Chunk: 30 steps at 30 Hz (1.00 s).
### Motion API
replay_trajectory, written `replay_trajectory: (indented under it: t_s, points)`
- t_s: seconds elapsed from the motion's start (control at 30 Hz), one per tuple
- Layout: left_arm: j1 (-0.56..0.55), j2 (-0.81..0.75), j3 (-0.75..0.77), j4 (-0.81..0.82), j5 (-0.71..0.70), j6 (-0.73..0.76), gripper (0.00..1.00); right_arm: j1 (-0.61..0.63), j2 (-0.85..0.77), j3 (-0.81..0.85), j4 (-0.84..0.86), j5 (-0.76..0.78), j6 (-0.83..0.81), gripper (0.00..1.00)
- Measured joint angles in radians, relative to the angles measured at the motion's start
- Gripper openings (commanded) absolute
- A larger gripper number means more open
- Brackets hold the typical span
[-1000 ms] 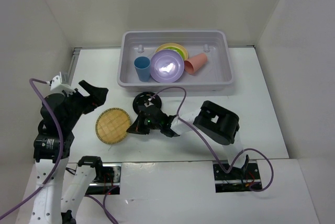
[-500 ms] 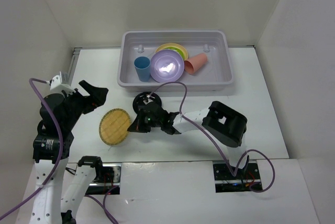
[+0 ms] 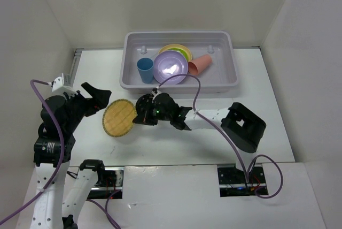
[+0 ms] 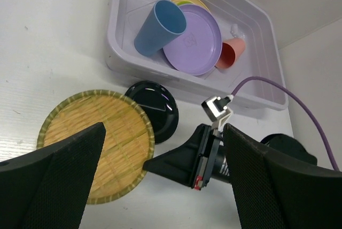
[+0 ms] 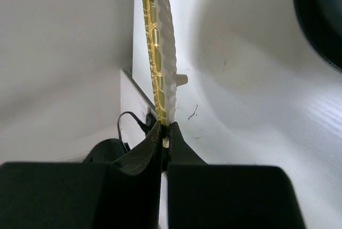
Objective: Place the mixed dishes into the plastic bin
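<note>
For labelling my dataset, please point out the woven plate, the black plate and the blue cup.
woven plate [image 4: 85, 111]: left wrist view, upper part of its woven face.
black plate [image 4: 155, 108]: left wrist view, middle of its glossy face.
blue cup [image 4: 149, 33]: left wrist view, its outer side wall.

The top camera looks steeply down from behind the arms, taking in the whole table [image 3: 267, 111], with the bin [image 3: 179, 35] at the far side. The left wrist camera looks down from mid-height and shares the bin and woven plate [image 3: 119, 117]. The right wrist camera sits close against that plate, seeing it edge-on.
</note>
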Motion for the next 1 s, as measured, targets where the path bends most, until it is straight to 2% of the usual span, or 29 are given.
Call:
replay_trajectory:
  t_s: [0.23, 0.4, 0.7, 0.83, 1.0]
  points:
    - [0.0, 0.0, 0.0, 0.0, 0.004, 0.003, 0.97, -0.088, -0.074, -0.005, -0.027, -0.034, -0.002, 0.0]
    - [0.0, 0.004, 0.013, -0.003, 0.008, 0.003, 0.97, -0.195, -0.201, -0.007, -0.066, -0.052, -0.025, 0.0]
    - [0.0, 0.021, 0.022, 0.016, 0.051, 0.017, 0.97, -0.537, -0.411, -0.007, -0.125, -0.112, -0.067, 0.0]
    - [0.0, 0.044, -0.026, 0.062, 0.092, 0.017, 0.97, -0.688, -0.426, -0.006, -0.128, -0.137, -0.085, 0.0]
    - [0.0, 0.11, -0.077, 0.079, 0.134, 0.017, 0.97, -0.782, -0.354, 0.006, -0.129, -0.188, -0.109, 0.0]
